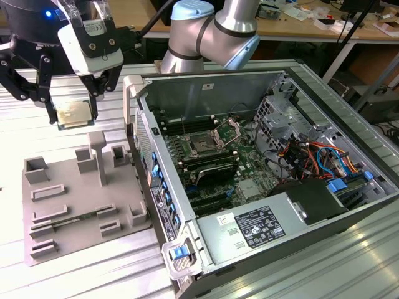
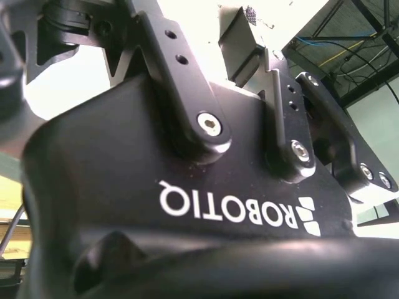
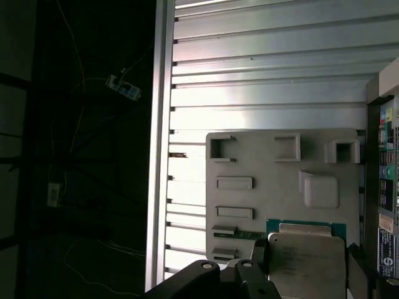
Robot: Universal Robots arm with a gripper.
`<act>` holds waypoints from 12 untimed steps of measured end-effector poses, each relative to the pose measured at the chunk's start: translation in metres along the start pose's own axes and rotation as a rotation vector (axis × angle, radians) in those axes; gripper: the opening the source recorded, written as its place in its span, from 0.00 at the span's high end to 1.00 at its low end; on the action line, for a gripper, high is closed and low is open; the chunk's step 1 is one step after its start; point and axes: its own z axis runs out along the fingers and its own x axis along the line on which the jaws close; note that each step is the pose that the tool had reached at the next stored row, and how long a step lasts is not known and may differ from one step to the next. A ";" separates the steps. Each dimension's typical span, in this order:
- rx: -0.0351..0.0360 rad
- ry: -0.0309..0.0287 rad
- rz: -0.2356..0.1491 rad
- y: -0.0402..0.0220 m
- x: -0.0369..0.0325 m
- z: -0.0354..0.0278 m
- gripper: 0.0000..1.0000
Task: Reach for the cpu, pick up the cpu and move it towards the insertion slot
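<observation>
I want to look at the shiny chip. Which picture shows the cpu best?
The first wrist view: the cpu is close, silvery top and green rim clear. The exterior view shows it small, held between the jaws.

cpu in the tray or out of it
Out: the hand grips the cpu by two edges, in the air clear of the grey tray.
</observation>
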 end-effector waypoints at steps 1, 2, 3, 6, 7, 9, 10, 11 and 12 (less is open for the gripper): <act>0.0000 0.0000 0.000 0.0000 -0.0003 0.0000 0.45; -0.0001 0.0000 0.000 0.0000 -0.0007 0.0000 0.45; 0.0000 0.0000 0.000 -0.0001 -0.0016 0.0000 0.45; 0.0000 0.0000 0.000 -0.0001 -0.0029 0.0000 0.45; 0.0000 0.0001 0.000 -0.0002 -0.0031 0.0000 0.45; 0.0000 0.0000 0.000 -0.0002 -0.0038 0.0000 0.45; 0.0000 0.0000 0.000 -0.0002 -0.0043 0.0000 0.45; 0.0000 0.0000 0.000 -0.0003 -0.0046 0.0000 0.45; -0.0001 0.0000 0.000 -0.0003 -0.0050 0.0001 0.45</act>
